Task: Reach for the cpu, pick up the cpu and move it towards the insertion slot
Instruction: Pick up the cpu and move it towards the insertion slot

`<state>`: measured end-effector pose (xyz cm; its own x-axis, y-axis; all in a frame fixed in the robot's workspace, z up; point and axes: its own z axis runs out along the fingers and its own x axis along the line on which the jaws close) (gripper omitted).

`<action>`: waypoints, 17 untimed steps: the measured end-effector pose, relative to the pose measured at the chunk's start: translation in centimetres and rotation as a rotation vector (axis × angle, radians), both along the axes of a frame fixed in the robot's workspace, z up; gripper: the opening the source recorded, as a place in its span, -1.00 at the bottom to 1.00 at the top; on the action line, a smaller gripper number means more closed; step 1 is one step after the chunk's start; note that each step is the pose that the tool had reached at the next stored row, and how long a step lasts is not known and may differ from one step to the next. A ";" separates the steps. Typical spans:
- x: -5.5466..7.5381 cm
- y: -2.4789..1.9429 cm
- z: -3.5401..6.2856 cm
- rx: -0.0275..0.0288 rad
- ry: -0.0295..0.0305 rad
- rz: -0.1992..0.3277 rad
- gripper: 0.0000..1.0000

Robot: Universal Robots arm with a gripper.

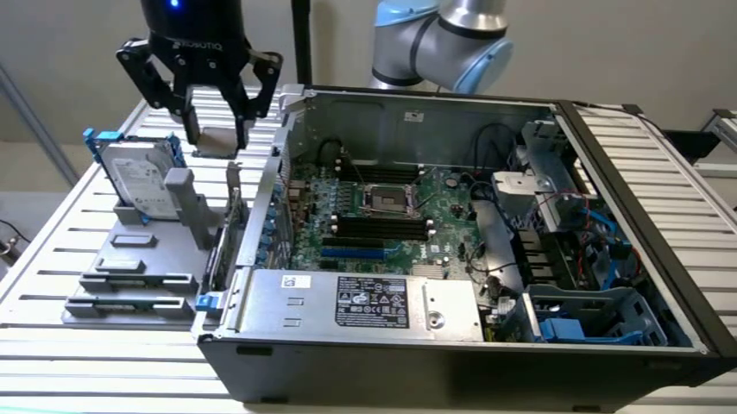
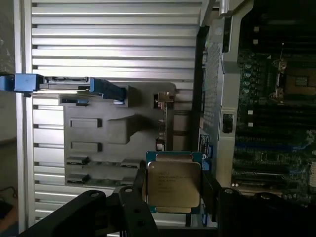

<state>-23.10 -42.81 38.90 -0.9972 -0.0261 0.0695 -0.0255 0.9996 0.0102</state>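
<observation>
1 cpu [image 2: 173, 181], 1 gripper [image 1: 214, 129], 1 insertion slot [image 1: 386, 201], 1 hard drive [image 1: 141, 175], 1 computer case [image 1: 645, 172].

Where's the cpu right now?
The cpu sits between the gripper fingers, lifted beside the hard drive, at the exterior view's left of the computer case.

Arm is raised at the exterior view's upper left, wrist pointing straight down. The gripper [image 1: 217, 121] hangs vertical, its two black fingers [image 1: 151, 82] splayed outward at the knuckles and angling inward to the tips. Jaws are closed on the cpu [image 2: 173, 183], which sits flat between the fingertips, off any surface.
</observation>
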 end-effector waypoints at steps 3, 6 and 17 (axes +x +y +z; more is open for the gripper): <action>1.4 0.00 0.20 0.0013 0.0005 0.001 0.08; 2.7 0.00 0.25 0.0052 0.0005 0.001 0.08; 7.7 0.00 0.25 0.0128 0.0005 0.002 0.08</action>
